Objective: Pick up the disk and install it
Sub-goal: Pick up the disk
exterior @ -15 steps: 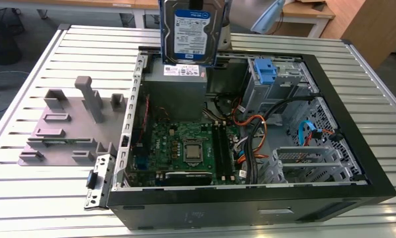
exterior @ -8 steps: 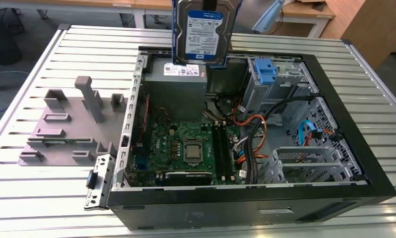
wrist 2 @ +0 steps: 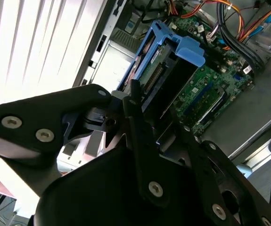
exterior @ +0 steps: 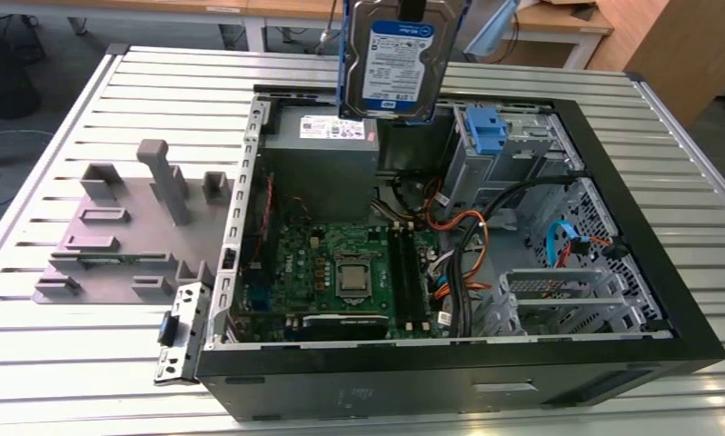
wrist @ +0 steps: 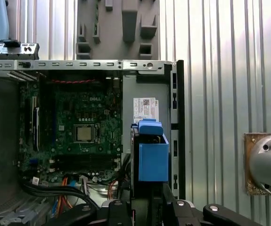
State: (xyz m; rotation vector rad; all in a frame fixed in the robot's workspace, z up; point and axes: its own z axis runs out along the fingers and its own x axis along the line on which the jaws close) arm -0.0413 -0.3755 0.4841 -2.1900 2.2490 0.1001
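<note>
Disk (exterior: 402, 64) upright, long axis seemingly vertical

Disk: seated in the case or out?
Out. The disk hangs upright above the open case, over the power supply, clamped in the gripper.

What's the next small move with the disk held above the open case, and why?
Probably shift toward the exterior view's right: the gripper holds the disk above the power-supply box, while the drive cage lies further right.
</note>
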